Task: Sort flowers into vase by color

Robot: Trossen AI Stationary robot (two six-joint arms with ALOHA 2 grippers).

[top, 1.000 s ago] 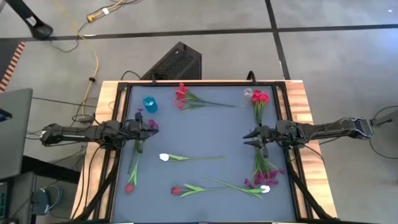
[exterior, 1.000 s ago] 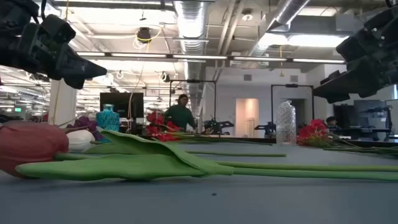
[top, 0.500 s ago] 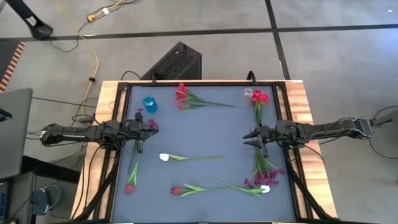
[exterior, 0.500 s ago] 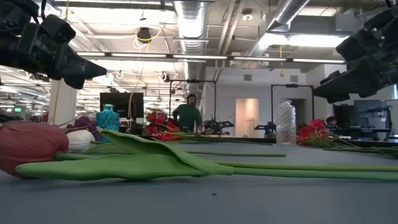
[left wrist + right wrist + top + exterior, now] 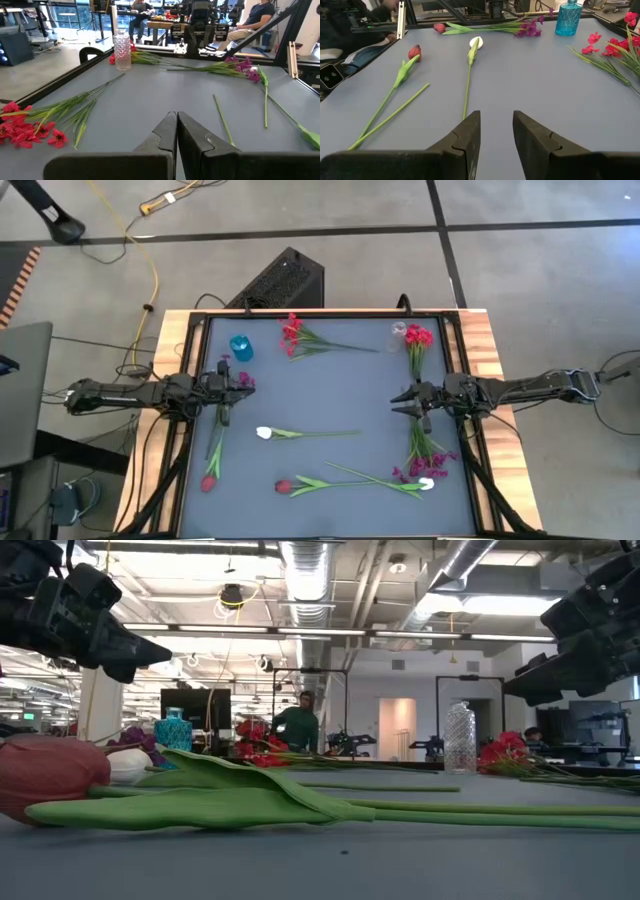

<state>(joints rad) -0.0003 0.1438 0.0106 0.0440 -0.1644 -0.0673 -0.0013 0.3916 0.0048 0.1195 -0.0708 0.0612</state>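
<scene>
1. Nearest the front edge of the table (image 5: 330, 405), a red tulip (image 5: 283, 486) and a white bloom (image 5: 427, 484) are seen lying among crossed green stems, with a magenta spray (image 5: 410, 473) just beside the white one.
2. Another red tulip (image 5: 209, 482) is laid along the left side.
3. A white tulip (image 5: 264, 433) is found mid-table, between the arms.
4. The left pincer (image 5: 246, 381) is held above the left edge, fingers pressed together (nothing gripped).
5. The right pincer (image 5: 397, 403) is held over the right side, parted and empty.
6. Farthest back, a blue vase (image 5: 240, 347), a red spray (image 5: 292, 334) and a clear vase (image 5: 399, 331) beside red blooms (image 5: 417, 337) are seen.
</scene>
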